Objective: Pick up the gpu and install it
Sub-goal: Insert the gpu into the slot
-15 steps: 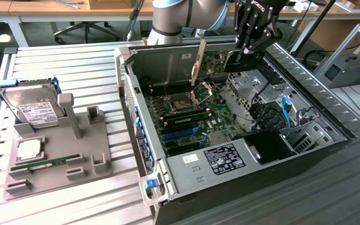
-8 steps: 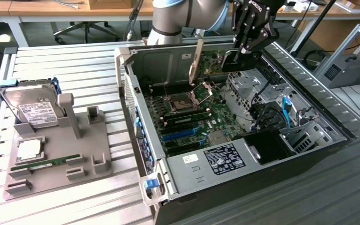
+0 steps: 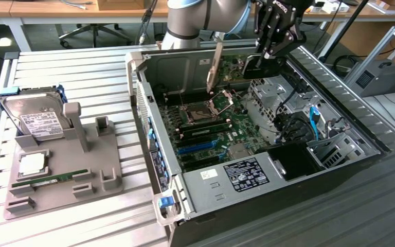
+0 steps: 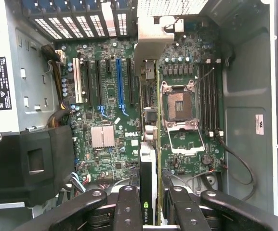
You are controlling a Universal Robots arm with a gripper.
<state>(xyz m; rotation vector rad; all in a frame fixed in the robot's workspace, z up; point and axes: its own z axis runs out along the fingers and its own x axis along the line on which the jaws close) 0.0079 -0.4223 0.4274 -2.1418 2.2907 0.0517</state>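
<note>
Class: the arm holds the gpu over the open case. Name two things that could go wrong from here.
The gpu, clamped edge-on in the gripper, sits nearer the bare processor socket than the blue slot; lowered here it might strike the board. Its silver bracket could catch the case's rear grille.

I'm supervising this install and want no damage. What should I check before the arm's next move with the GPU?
1. GPU gripped: ok, the gripper has its jaws shut on the card.
2. GPU over the open computer case: ok.
3. Blue expansion slot unoccupied: ok.
4. GPU seated in a slot: not ok, it hangs above the motherboard.
5. GPU lined up with the blue expansion slot: cannot tell.
</note>
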